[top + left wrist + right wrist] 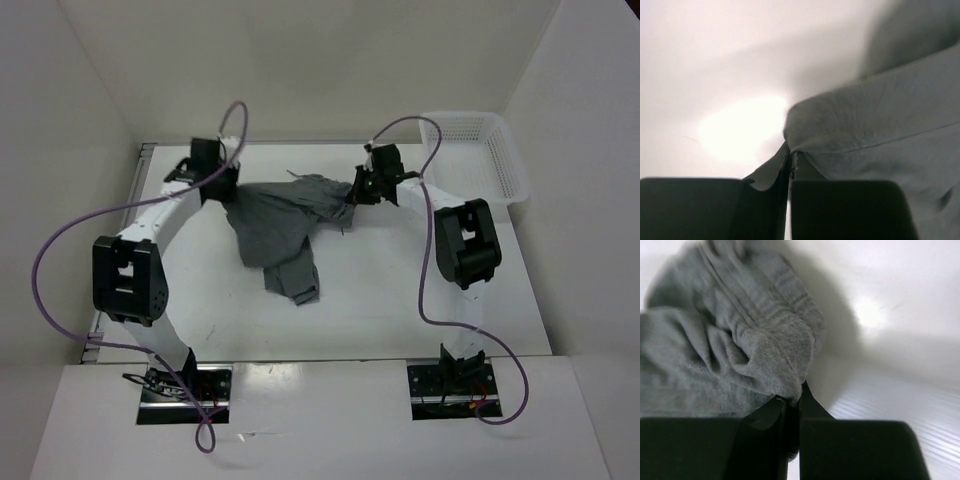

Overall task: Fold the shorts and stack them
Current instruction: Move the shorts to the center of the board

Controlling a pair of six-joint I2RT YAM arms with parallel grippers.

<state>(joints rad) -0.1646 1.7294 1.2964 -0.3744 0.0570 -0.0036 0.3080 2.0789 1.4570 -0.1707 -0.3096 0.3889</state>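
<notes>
At the near edge of the white bench (400,300) the two arm bases are sitting side by side, and both arms are reaching away toward its far half. Between the arms the shorts (275,225) are lying crumpled on the bench, a little left of the middle. They are showing as plain mid-grey soft cloth. One leg is pointing toward the near edge with a darker hem, and the upper part is stretching across between the two tools. The left tool (790,159) is clenching a thin edge of the grey cloth, its dark fingers (715,210) pressing together on it, and a stitched seam is running across the fabric just beyond. The right tool (799,396) is also grasping the shorts, at a thick gathered fold with ribbed rows like an elastic waistband. Farther away, at the far right corner, a white mesh basket (480,150) is standing on the bench, well apart from the shorts.
</notes>
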